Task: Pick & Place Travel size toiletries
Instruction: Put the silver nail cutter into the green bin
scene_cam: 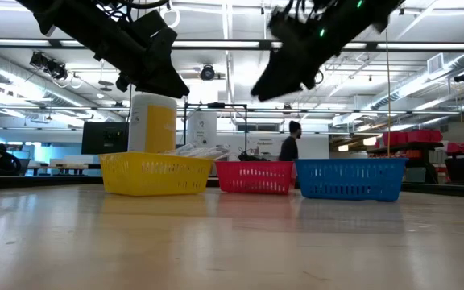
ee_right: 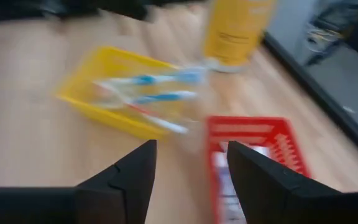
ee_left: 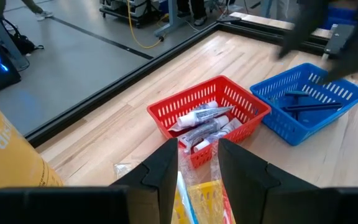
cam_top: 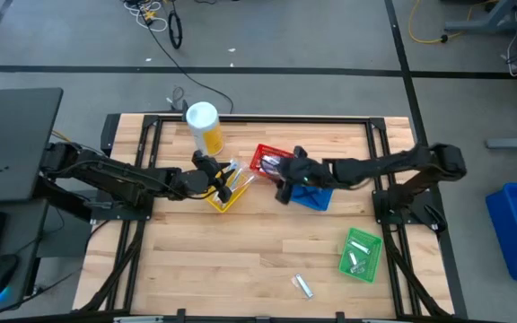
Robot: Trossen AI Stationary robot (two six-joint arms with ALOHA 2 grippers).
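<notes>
The toiletries lie sorted in mesh baskets. Pale-blue toothbrushes in clear wrap fill the yellow basket (cam_top: 225,195) (ee_right: 120,93), tubes the red basket (ee_left: 207,118), and dark razor-like pieces the blue basket (ee_left: 309,102). One small item (cam_top: 303,285) lies loose near the table's front edge. My left gripper (ee_left: 199,168) hovers open above the yellow basket, nothing pinched between its fingers. My right gripper (cam_top: 284,190) (ee_right: 191,168) hangs open and empty in the air between the red and blue baskets, pointing slantwise down toward the yellow one.
A tall white-and-yellow canister (cam_top: 204,126) stands just behind the yellow basket. A green basket (cam_top: 360,253) with a few small items sits at the near right. Bare wood lies across the near left and middle of the table (cam_top: 196,260).
</notes>
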